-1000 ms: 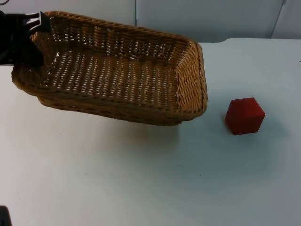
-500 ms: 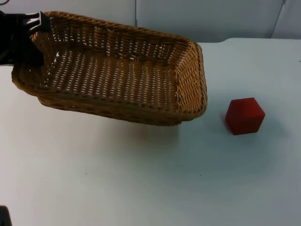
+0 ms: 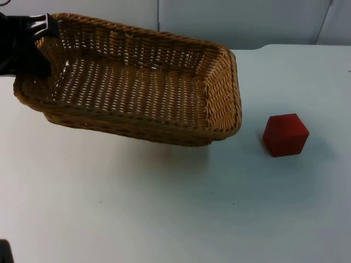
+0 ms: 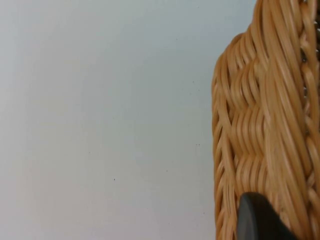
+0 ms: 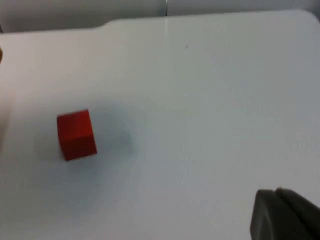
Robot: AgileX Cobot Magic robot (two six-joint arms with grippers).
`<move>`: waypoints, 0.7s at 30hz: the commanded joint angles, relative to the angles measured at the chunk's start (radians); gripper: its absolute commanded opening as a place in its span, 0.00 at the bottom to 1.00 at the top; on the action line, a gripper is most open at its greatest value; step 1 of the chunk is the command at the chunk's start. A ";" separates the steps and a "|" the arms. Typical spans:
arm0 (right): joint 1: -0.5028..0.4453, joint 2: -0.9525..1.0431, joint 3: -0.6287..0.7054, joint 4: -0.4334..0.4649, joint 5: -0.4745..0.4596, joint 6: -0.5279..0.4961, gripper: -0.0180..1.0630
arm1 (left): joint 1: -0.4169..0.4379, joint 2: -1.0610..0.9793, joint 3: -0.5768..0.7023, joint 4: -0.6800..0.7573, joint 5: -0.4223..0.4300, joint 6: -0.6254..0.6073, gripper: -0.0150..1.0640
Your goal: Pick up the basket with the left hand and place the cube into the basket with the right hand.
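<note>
A woven wicker basket (image 3: 222, 93) hangs tilted above the table at the left, its right end lowest and a shadow beneath it. My left gripper (image 3: 39, 38) is shut on the basket's far left rim; in the left wrist view one fingertip (image 4: 257, 220) presses against the basket's outer wall (image 4: 260, 125). The basket holds nothing. A red cube (image 3: 285, 135) rests on the white table to the right of the basket, a short gap away. In the right wrist view the cube (image 5: 76, 134) lies well ahead of my right gripper (image 5: 282, 215), which waits apart from it.
The white table (image 3: 164, 208) stretches bare in front of the basket and around the cube. A grey partition wall (image 3: 247, 22) closes off the table's far edge behind the basket.
</note>
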 commanded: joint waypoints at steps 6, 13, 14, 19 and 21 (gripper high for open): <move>0.001 0.304 -0.008 0.048 -0.370 0.012 0.02 | 0.000 -0.014 0.000 -0.021 0.009 -0.010 0.01; 0.001 0.672 -0.047 0.132 -0.416 -0.022 0.02 | 0.000 -0.014 0.000 -0.021 0.009 -0.010 0.01; 0.001 0.757 -0.069 0.138 -0.405 -0.026 0.03 | 0.000 -0.014 0.000 -0.021 0.009 -0.010 0.01; 0.001 1.045 -0.178 0.242 -0.352 -0.132 0.19 | 0.000 -0.014 0.000 -0.021 0.009 -0.010 0.01; 0.001 1.163 -0.239 0.310 -0.312 -0.194 0.36 | 0.000 -0.014 0.000 -0.021 0.009 -0.010 0.01</move>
